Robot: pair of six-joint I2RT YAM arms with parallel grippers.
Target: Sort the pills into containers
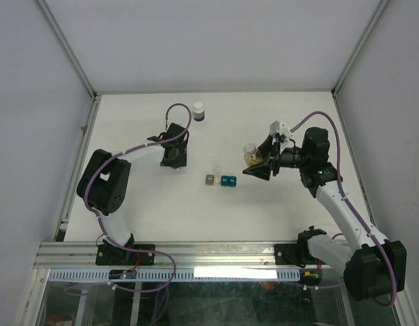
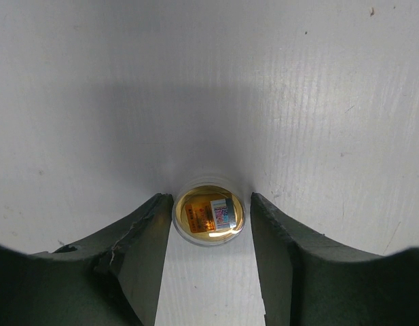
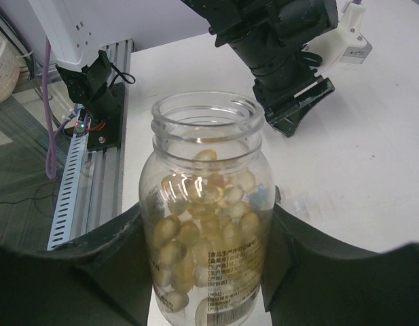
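My right gripper (image 1: 259, 168) (image 3: 208, 227) is shut on a clear, uncapped bottle (image 1: 250, 153) (image 3: 209, 156), held just right of the containers. Yellow-tan pills (image 3: 204, 204) fill most of it. The containers stand together mid-table: a grey-brown cup (image 1: 210, 180) and a teal two-cell cup (image 1: 228, 180). My left gripper (image 1: 174, 159) (image 2: 210, 199) is down on the table at the back left. Its fingertips close on a round clear lid (image 2: 209, 216) with a gold inside, which lies flat. The left finger touches the lid and the right one is a sliver off.
A white-capped dark bottle (image 1: 198, 111) stands at the back of the table, behind the left gripper. A metal frame rail (image 1: 195, 255) runs along the near edge, and enclosure walls bound both sides and the back.
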